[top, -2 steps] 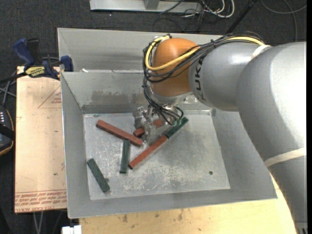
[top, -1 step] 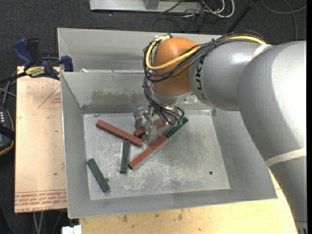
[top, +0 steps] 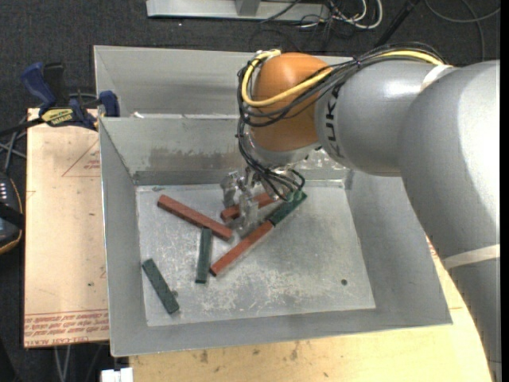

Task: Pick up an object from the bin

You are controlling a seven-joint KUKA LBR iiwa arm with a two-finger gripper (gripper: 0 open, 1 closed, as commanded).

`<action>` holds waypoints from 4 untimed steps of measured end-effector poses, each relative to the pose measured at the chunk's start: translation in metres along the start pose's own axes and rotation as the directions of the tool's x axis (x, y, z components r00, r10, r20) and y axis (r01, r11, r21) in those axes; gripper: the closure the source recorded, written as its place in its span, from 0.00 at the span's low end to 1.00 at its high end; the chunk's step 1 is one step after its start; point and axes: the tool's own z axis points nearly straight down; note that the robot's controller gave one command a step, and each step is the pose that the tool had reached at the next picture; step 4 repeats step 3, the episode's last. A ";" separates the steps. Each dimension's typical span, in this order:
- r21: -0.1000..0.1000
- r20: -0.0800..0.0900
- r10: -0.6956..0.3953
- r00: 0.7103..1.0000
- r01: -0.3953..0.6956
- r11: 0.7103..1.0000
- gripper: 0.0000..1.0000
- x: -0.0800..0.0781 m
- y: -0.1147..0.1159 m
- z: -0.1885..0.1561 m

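The gripper (top: 243, 197) hangs just beside a red bar (top: 241, 250); clamped or spread, I can't make out. Bar looks stiff, light: pinch across its width.

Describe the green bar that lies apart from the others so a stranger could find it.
Start at the grey metal bin and look to the lower left corner of its floor. A short dark green bar lies there, flat and slanted. Unlike the heap of red-brown and green bars by the gripper, it touches nothing.
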 end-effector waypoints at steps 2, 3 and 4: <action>0.002 0.009 0.000 1.000 0.000 1.000 1.00 -0.002 0.000 -0.043; 0.003 0.014 0.001 1.000 -0.001 1.000 1.00 -0.003 -0.001 -0.059; 0.003 0.014 0.001 1.000 -0.001 1.000 1.00 -0.003 -0.001 -0.059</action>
